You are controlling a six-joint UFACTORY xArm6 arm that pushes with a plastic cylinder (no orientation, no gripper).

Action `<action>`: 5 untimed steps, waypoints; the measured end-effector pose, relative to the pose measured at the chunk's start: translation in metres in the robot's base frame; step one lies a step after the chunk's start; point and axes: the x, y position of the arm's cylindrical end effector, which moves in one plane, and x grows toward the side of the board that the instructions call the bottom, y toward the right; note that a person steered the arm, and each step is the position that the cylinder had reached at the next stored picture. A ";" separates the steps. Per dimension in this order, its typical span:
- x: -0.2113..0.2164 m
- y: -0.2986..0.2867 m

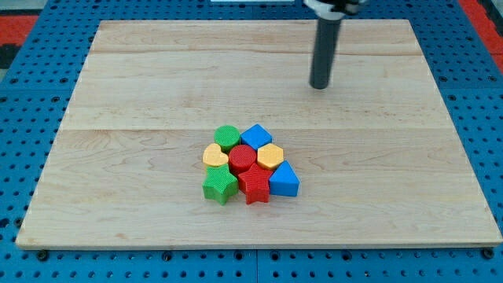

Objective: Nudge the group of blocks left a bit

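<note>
The arm carried no pincer, so nothing was spread or pinched: it ended in a straight dark rod, and my tip (319, 86) touched no block. The rod stood nearly upright, entering from the view's top edge, with my tip resting on the wooden board (118, 94) well apart from the cluster, toward the view's top and right of the red round block (243, 156).

That red round block sat at the cluster's centre, below the board's middle. To its left lay the yellow heart-shaped block (214, 155), and below-left of it the green star-shaped block (220, 187). Above-left of it stood the green round block (227, 137). Directly below it lay the red star-shaped block (254, 185). Above-right of it sat the blue block (256, 135), to its right the yellow hexagonal block (270, 155), and below-right the blue triangular block (284, 181). All eight were packed touching; the clump was about as wide as tall, with no clear long axis.
</note>
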 end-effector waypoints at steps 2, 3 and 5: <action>0.002 0.104; 0.015 0.148; 0.052 0.169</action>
